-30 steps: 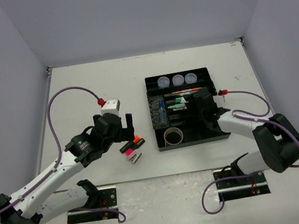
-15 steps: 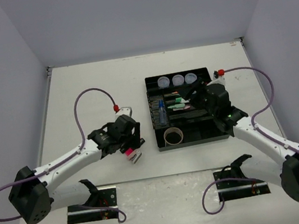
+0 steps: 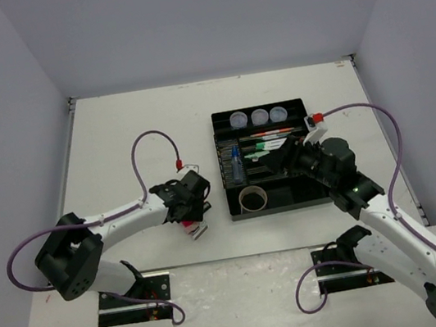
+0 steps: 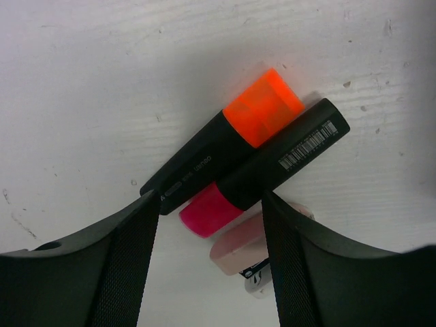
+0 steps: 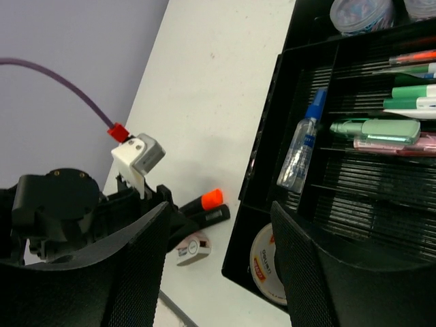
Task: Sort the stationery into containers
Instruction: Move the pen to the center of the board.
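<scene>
Item: pink highlighter (image 4: 286, 160) on tabletop (image 4: 102, 82), touching orange highlighter (image 4: 262, 109); long axis diag. betw. jaws of left gripper (image 4: 208, 204), standing apart, nothing clamped; right gripper (image 5: 216, 231) farther off, likewise apart, empty.

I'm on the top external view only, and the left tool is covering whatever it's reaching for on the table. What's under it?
Observer: The left wrist view shows two highlighters lying side by side between the fingers of the left tool: an orange highlighter and a pink highlighter.
Operator: Caps facing the same way?
Observer: No, opposite. The orange cap points away from the wrist camera, the pink cap toward it.
Operator: Is it gripping them?
Observer: No firm grip is visible. The fingers stand apart on either side, with bare table showing between one finger and the pink cap.
</scene>
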You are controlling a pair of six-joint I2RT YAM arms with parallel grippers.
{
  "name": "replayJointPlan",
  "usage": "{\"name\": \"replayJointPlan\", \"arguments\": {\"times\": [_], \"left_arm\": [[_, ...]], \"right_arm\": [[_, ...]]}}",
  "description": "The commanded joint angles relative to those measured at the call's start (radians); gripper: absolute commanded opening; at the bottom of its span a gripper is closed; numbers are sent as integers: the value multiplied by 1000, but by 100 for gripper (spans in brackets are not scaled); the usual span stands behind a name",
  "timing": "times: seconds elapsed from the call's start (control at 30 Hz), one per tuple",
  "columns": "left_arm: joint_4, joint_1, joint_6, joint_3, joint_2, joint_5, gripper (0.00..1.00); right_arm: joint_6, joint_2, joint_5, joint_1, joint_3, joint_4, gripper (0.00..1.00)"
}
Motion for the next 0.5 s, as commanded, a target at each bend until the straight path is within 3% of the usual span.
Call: {"name": "replayJointPlan", "arguments": {"times": [0.0,0.47], "left_arm": [[42,44,-13,13,-6,-51,64],[101,82,49,37,-4,22,64]], "right_arm": [[-37,-21,-79,-1,-30,5,62],[-38,27,-131,-1,-32,31,61]]}}
